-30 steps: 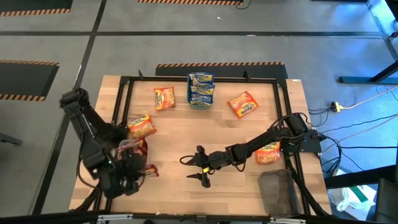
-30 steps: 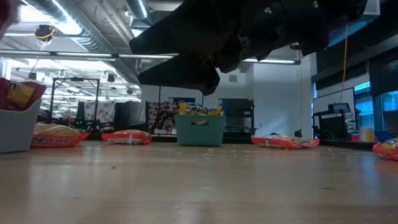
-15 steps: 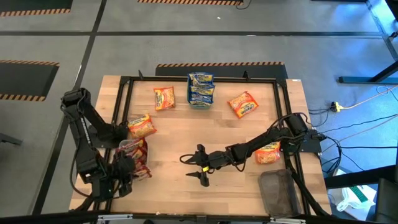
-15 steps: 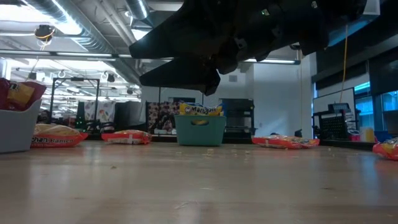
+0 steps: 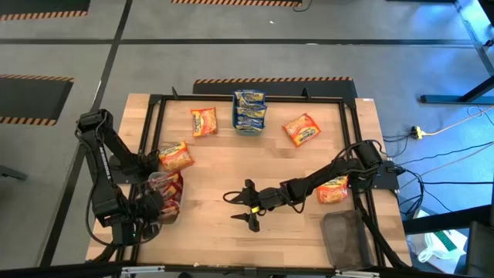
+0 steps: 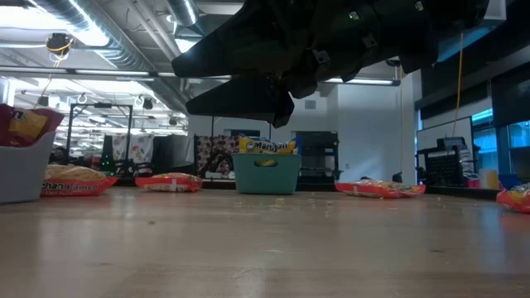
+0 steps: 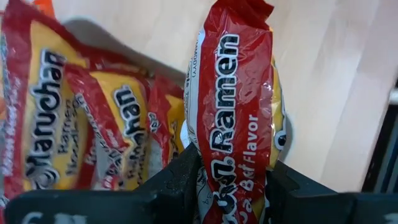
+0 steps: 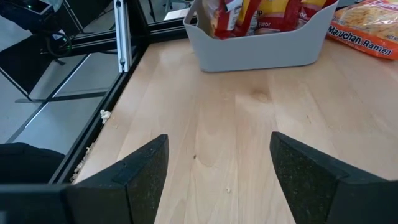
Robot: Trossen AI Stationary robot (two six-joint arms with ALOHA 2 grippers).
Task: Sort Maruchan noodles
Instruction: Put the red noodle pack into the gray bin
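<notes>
left tool (image 7: pixel 231 180): clamped on a red ramen packet (image 7: pixel 235 118), held upright right over the grey bin (image 8: pixel 261 46) at the left edge of the surface (image 5: pixel 255 166)
grey bin: already stuffed with red packets (image 7: pixel 81 124)
right tool (image 5: pixel 245 207): fingers spread, nothing in them, mid-surface
orange packets (image 5: pixel 301 129): loose, lying flat on the surface
teal bin (image 5: pixel 249 117): far edge, blue-and-yellow packets (image 5: pixel 250 106) inside

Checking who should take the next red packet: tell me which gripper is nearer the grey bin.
Left. The left gripper sits right at the grey bin, shut on a red ramen packet. The right gripper is open at mid-table, well off to the bin's side.
</notes>
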